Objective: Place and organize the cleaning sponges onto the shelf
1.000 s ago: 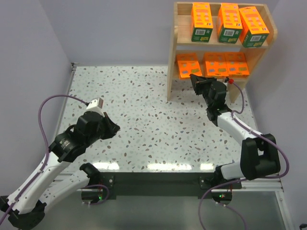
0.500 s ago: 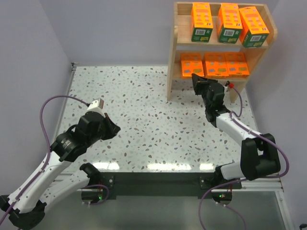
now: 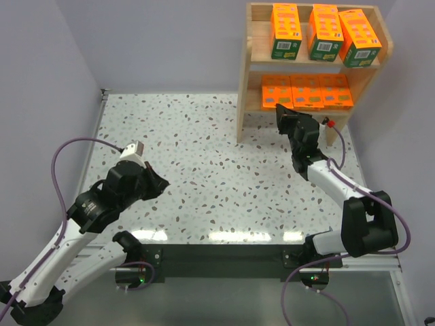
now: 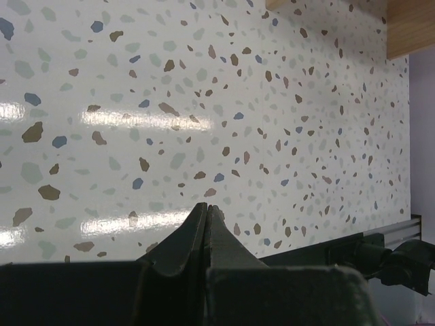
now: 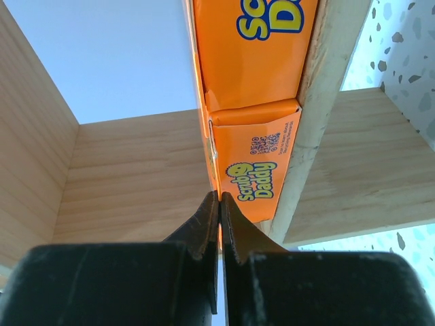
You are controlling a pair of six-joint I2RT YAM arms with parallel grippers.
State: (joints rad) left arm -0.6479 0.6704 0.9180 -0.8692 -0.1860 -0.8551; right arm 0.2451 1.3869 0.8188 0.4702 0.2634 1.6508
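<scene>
Right wrist view: jaws pressed together, tips right at one shelved cleaning sponge (image 5: 262, 170).

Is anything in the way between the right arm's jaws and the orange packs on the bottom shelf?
Nothing visible. The right gripper, jaws shut, has its tips right at the leftmost lower sponge pack on the shelf.

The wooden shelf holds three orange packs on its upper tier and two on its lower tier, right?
Not two: the lower tier of the light wooden two-tier shelf holds three bright orange rectangular packs. The top external view shows it.
</scene>
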